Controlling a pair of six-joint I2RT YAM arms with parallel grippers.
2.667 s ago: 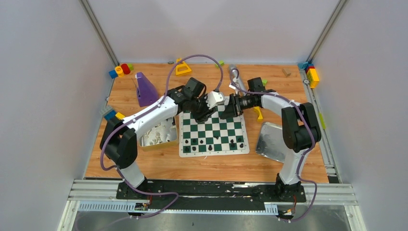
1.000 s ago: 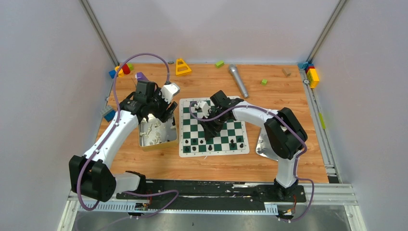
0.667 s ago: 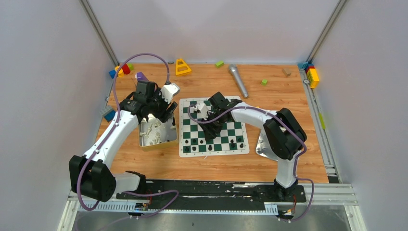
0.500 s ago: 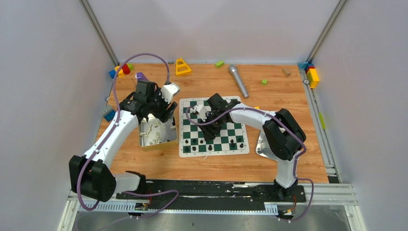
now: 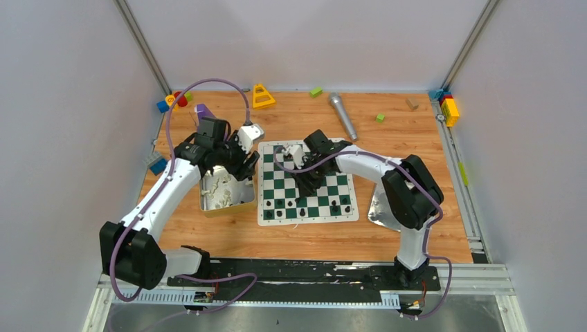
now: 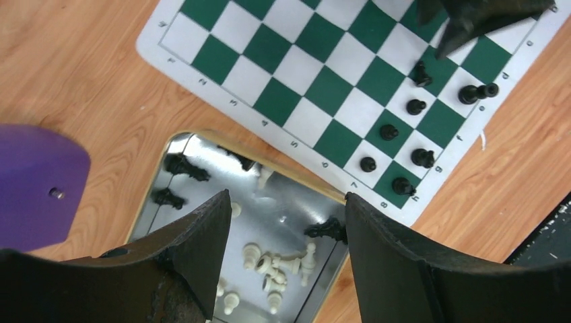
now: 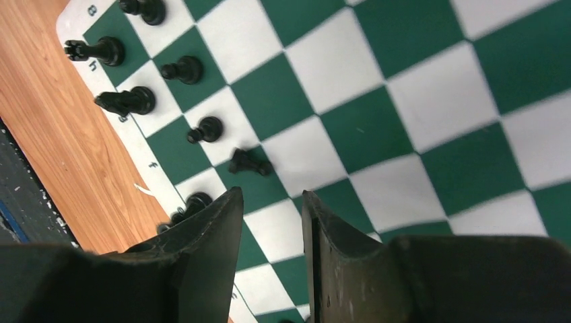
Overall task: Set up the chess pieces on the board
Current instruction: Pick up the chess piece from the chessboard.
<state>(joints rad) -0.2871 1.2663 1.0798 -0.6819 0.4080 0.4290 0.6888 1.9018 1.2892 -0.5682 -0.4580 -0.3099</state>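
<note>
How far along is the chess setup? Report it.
Done: several black pieces stand along one board edge, and a tipped piece lies beside them. In hand: nothing; the left fingers and right fingers are empty. Left: white pieces and black ones in the tray.

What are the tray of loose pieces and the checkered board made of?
The tray looks like shiny metal: it mirrors the chess pieces lying in it. The board seems a thin, matt printed mat, perhaps vinyl; it lies flat.
</note>
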